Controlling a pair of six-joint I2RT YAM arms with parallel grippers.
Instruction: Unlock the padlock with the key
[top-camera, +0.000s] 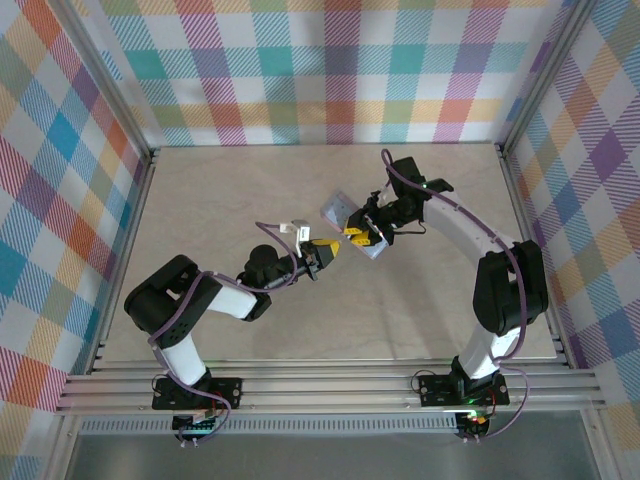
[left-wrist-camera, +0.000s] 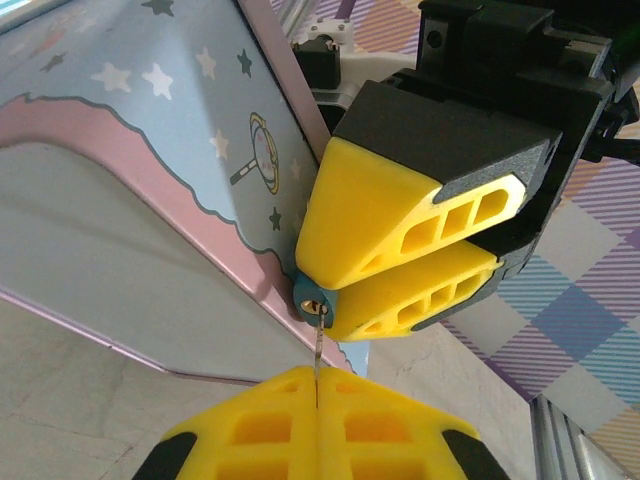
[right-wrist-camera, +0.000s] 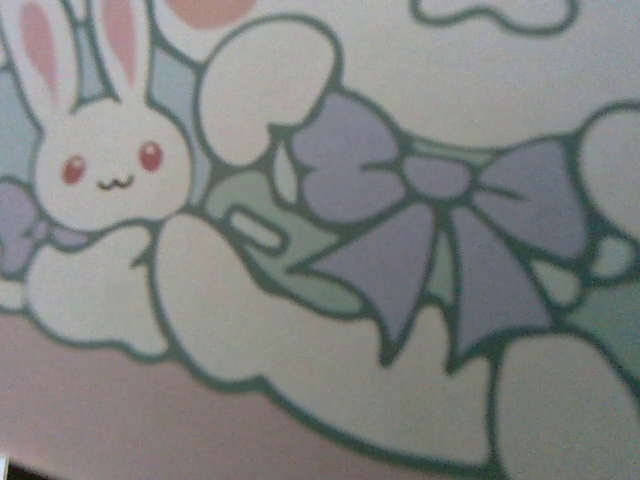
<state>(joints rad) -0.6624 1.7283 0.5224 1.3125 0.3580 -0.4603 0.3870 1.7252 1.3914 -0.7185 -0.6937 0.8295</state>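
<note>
Left wrist view — left gripper (left-wrist-camera: 316, 378) pinches the key (left-wrist-camera: 318, 347), tip meeting the padlock (left-wrist-camera: 312, 296) just ahead, clamped by the right gripper (left-wrist-camera: 324, 284) — insertion and turn apparently remain.

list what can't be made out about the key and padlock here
Left wrist view: padlock body and shackle hidden inside the right tool; just its keyhole end shows.
Left wrist view: key head buried in the shut left tool; its depth in the keyhole is unclear.
Top external view: key and padlock too small, covered by both tools.
Right wrist view: diary cover too close and blurred.
</note>
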